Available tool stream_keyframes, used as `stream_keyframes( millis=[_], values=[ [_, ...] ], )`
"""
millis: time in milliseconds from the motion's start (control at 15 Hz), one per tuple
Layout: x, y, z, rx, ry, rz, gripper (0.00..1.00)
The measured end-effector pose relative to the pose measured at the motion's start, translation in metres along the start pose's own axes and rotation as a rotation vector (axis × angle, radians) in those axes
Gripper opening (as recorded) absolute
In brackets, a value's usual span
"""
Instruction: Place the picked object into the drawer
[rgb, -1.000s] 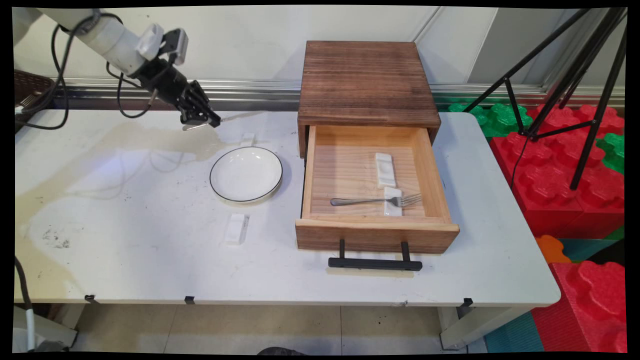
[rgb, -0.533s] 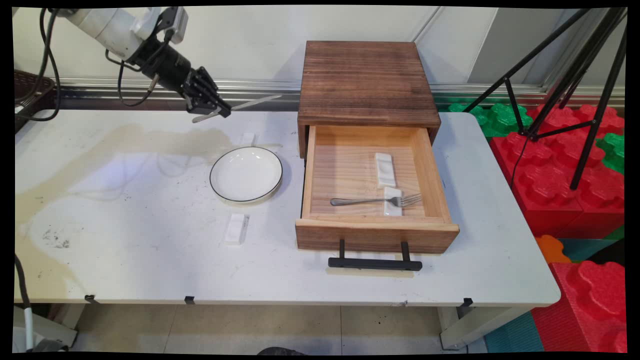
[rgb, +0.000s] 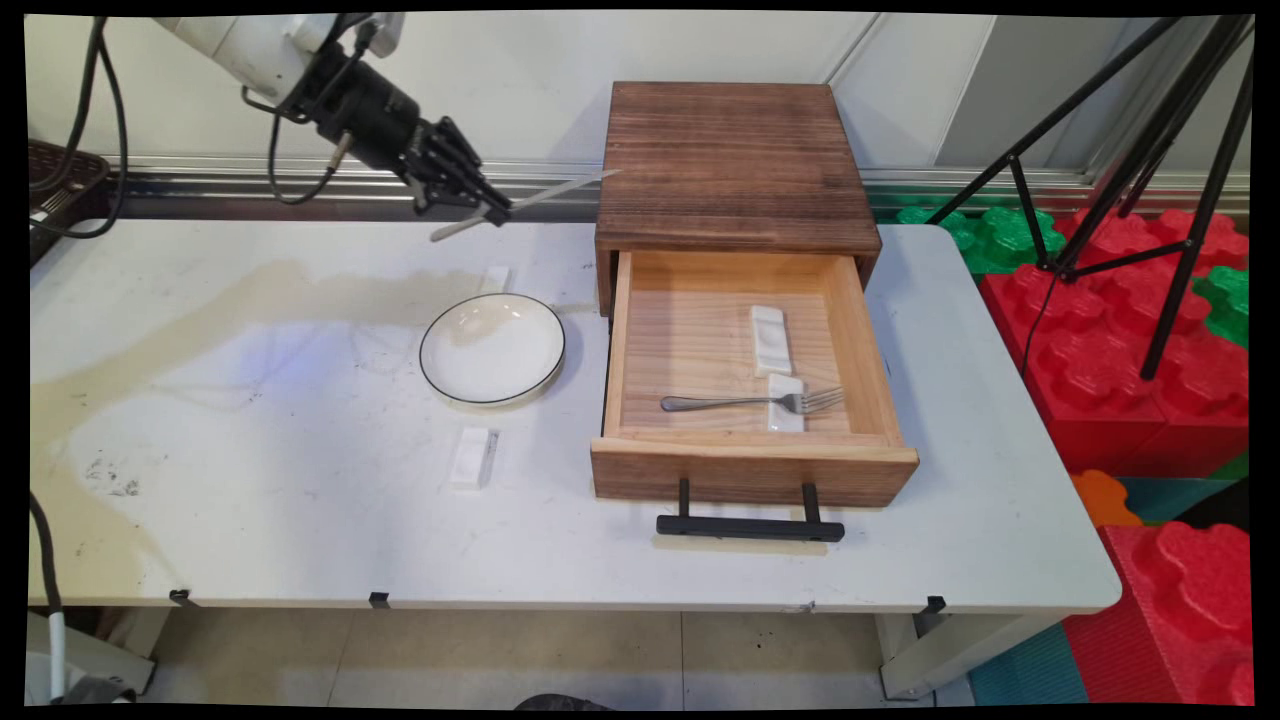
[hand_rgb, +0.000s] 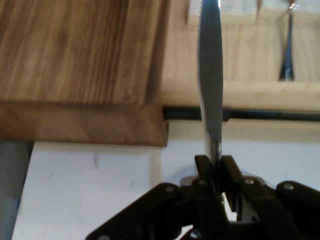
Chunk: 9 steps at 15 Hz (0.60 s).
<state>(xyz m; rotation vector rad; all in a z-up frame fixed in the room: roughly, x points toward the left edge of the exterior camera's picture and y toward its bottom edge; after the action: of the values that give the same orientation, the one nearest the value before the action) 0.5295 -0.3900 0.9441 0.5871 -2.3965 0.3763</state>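
Observation:
My gripper (rgb: 497, 211) hangs above the table's far side, left of the wooden drawer box (rgb: 735, 165), and is shut on a metal table knife (rgb: 545, 196). The knife's blade points right toward the box's top. In the hand view the gripper (hand_rgb: 216, 167) clamps the knife (hand_rgb: 210, 75), whose blade runs up over the open drawer (hand_rgb: 235, 92). The open drawer (rgb: 640, 350) holds a fork (rgb: 750, 402) lying across a white rest (rgb: 786, 400), with a second white rest (rgb: 770, 339) behind it. A white plate (rgb: 492, 349) sits on the table below the gripper.
A small white rest (rgb: 472, 457) lies in front of the plate, another (rgb: 495, 278) behind it. The drawer's black handle (rgb: 750, 525) juts toward the table's near edge. A dark basket (rgb: 55, 180) stands at far left. A black tripod (rgb: 1150, 150) and red and green foam blocks (rgb: 1130, 330) stand at the right.
The gripper has risen and moved right with the knife, from behind the plate's left side toward the drawer box. Nothing on the table has shifted.

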Motion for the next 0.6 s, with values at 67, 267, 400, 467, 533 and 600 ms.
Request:
stream_keyframes(
  millis=[67, 267, 400, 467, 533, 600],
  values=[
    [0.004, 0.003, 0.002, -0.002, 0.005, 0.002, 0.0],
    [0.023, 0.015, 0.012, -0.007, 0.021, 0.013, 0.0],
    [0.035, 0.022, 0.019, -0.008, 0.029, 0.019, 0.0],
    [0.043, 0.026, 0.024, -0.008, 0.035, 0.021, 0.0],
    [0.052, 0.031, 0.031, -0.007, 0.039, 0.025, 0.0],
    [0.057, 0.033, 0.036, -0.007, 0.041, 0.026, 0.0]
  ],
)
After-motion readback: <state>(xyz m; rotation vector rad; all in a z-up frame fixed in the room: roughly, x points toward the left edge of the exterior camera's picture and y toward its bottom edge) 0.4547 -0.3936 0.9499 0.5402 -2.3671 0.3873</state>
